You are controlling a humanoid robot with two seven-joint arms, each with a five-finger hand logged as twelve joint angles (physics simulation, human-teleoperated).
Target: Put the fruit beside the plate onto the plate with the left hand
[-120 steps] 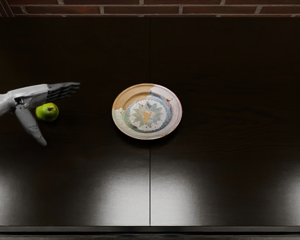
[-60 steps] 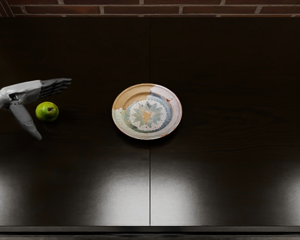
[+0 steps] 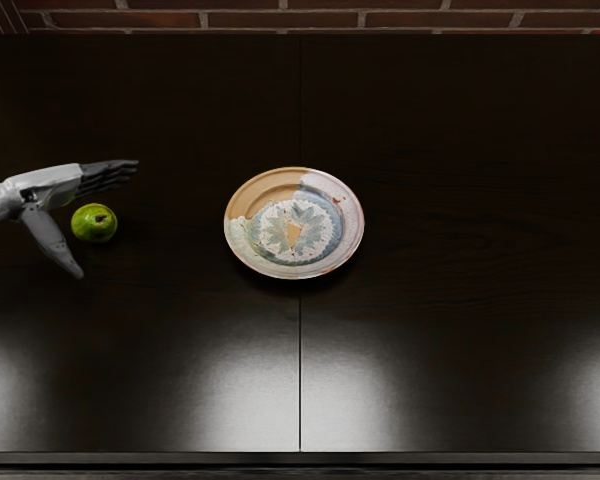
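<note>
The fruit (image 3: 94, 222) is a small, round, glossy yellow-green item with a dark stem spot on its upper side, resembling an apple or a stubby pear; it casts a faint shadow on the table (image 3: 440, 340). It lies on the table surface near the left edge of the head view, well apart from the plate (image 3: 293, 222), which sits to its right near the centre at about the same height in the view. The plate is round and shallow, with a tan upper-left section, pale blue-white glaze and a leaf-like star pattern in the centre. The left robot hand (image 3: 48, 194) enters from the left edge and is wide open, holding nothing: the fingers (image 3: 108, 173) extend straight to the right above the fruit, and the thumb (image 3: 54, 242) points down and to the right below it. The fruit sits in the gap between fingers and thumb, just beside the palm; contact cannot be determined. Between fruit and plate, the dark table surface is unobstructed. A vertical seam (image 3: 300, 380) runs down the table centre, passing under the plate. A brick wall (image 3: 280, 18) borders the far edge; the near edge runs along the bottom of the view.
</note>
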